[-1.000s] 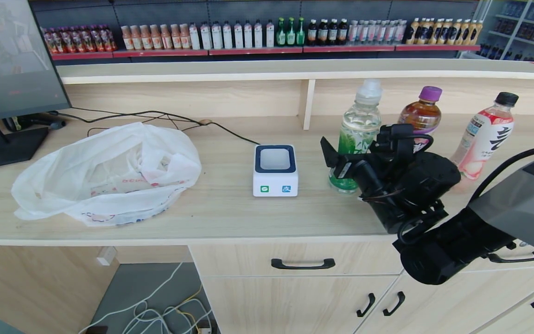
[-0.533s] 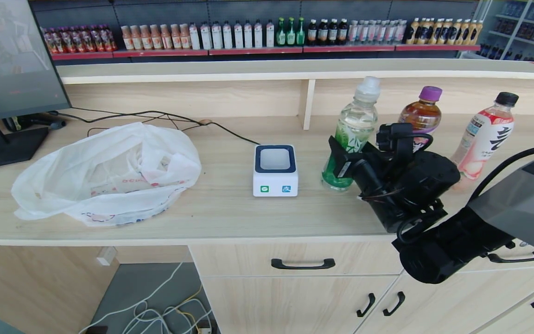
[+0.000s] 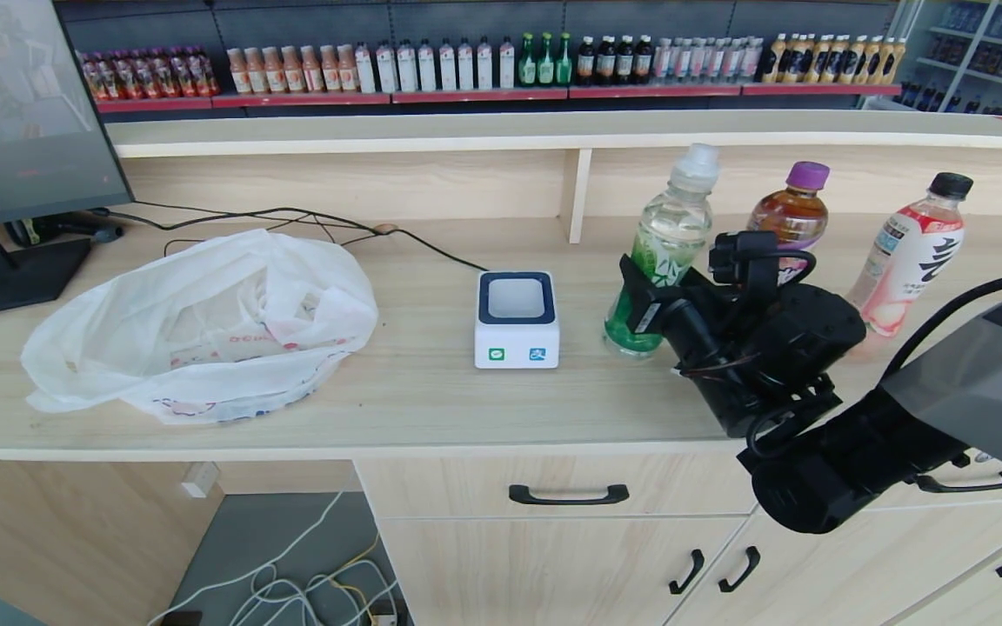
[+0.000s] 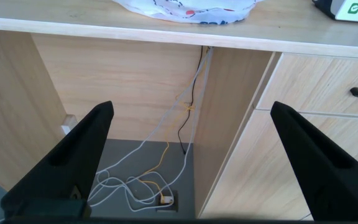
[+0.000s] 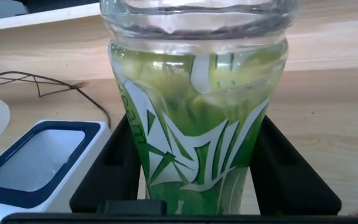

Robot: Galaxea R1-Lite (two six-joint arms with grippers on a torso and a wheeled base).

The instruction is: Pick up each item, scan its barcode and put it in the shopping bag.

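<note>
The right gripper [image 3: 645, 300] is squeezing a see-through plastic bottle [image 3: 664, 248], with one black finger [image 5: 104, 168] pressing on each side of its green and white label. The bottle is round with a pale cap, it is holding clear water-like drink, and it is leaning a bit toward 1 o'clock. It is sitting at 3 o'clock from the scanner [image 3: 516, 319], just beside it. The scanner is a small white box with a dark blue ring around a smooth grey window on top. At 9 o'clock from the scanner, the shopping bag [image 3: 205, 326] is lying open on the wooden counter [image 3: 423, 400]. It is thin, white and crinkly, and I cannot tell what is inside it. Two more bottles are standing upright near 2 o'clock from the scanner: a fat one [image 3: 792, 213] with brown drink and a purple cap, and a tall one [image 3: 910, 252] with a pink and white label and a black cap. The left gripper [image 4: 191, 149] is hanging low in front of the counter with its two black fingers spread wide, holding nothing.
</note>
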